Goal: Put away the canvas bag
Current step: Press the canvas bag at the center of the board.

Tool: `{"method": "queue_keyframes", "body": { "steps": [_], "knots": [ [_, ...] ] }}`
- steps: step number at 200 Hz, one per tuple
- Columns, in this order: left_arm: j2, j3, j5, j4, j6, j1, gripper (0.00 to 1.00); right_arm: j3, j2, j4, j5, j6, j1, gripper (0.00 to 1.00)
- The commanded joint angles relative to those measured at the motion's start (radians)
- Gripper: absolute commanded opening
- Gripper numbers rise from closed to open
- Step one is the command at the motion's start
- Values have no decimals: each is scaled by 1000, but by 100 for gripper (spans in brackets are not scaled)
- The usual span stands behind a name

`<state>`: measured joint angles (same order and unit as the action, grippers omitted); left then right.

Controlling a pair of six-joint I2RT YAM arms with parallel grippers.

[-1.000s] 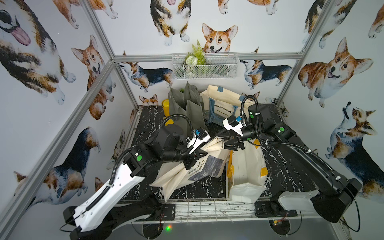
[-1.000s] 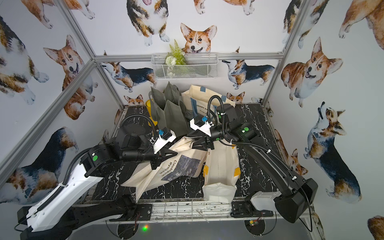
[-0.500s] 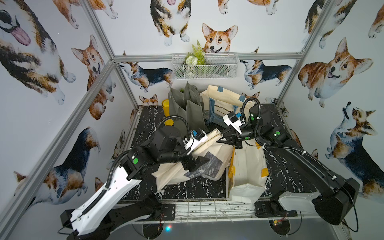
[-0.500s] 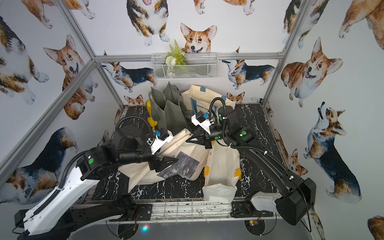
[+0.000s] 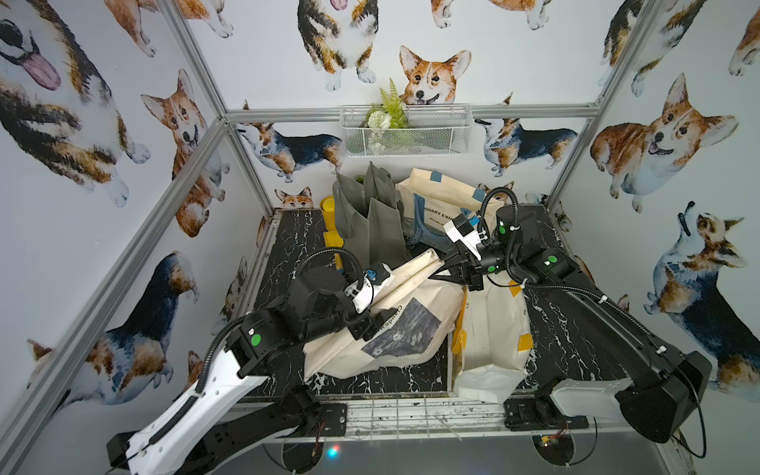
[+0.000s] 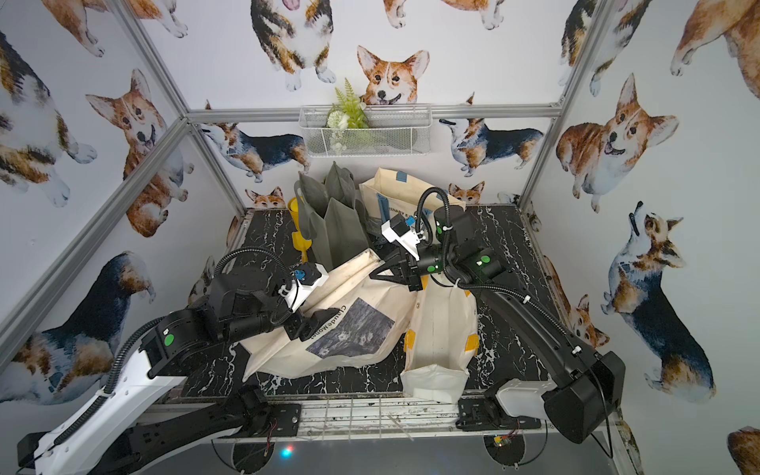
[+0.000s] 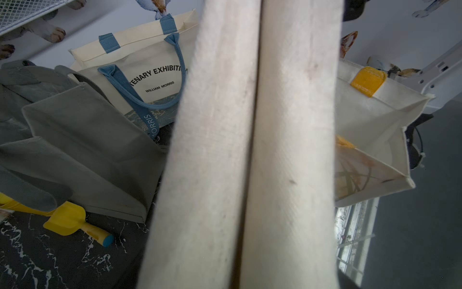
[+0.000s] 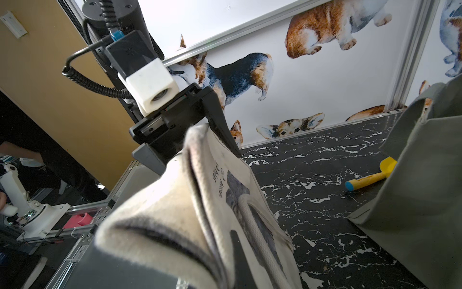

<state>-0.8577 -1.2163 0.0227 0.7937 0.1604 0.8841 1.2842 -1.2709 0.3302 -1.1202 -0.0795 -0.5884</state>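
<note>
The canvas bag [image 5: 395,329] [image 6: 341,325] is cream with a dark picture print and lies slumped mid-table. My right gripper [image 5: 447,269] [image 6: 380,273] is shut on the bag's raised top end, and cloth covers its jaws in the right wrist view [image 8: 225,260]. My left gripper [image 5: 370,325] [image 6: 306,325] is open beside the printed side. The right wrist view shows its fingers [image 8: 220,125] apart, with the bag's edge [image 8: 200,140] between them. Two cream bands of the bag [image 7: 250,150] fill the left wrist view and hide that gripper's jaws.
A cream bag with yellow tabs [image 5: 489,329] [image 7: 370,130] stands open right of the canvas bag. A grey bag [image 5: 370,222] and a blue-handled tote [image 5: 436,201] stand at the back. A yellow scoop [image 7: 75,222] lies on the black marble table [image 5: 288,246]. A wire basket [image 5: 405,131] hangs on the back wall.
My left gripper has opened, let go of the bag and moved a little to the left. My right gripper has shut on the bag's top end and holds it up.
</note>
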Motion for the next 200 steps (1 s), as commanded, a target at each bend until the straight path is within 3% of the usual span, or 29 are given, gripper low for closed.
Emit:
{"method": "queue_keyframes", "body": {
  "steps": [1,24,53,62,81,111,165,187,200],
  "knots": [
    [24,16,-52,-92,56,0,72,9,19,96,-6,-98,-3,0],
    [26,30,-13,-113,74,0,60,4,29,112,5,-134,-4,0],
    [10,30,78,-115,52,0,22,4,36,119,35,-171,-4,1],
    [10,31,117,-119,47,0,14,7,37,116,36,-175,-4,8],
    [6,26,179,-109,44,0,0,8,36,76,35,-158,-4,42],
    [-9,10,227,-83,43,0,0,8,22,-33,17,-93,-4,59],
    [-45,-20,216,-72,59,-1,0,13,-30,-268,-49,111,-14,51],
    [-65,-33,212,-68,74,0,0,11,-45,-324,-69,170,-17,33],
    [-73,-36,203,-62,79,-1,0,3,-48,-367,-75,204,-17,15]
  ]
}}
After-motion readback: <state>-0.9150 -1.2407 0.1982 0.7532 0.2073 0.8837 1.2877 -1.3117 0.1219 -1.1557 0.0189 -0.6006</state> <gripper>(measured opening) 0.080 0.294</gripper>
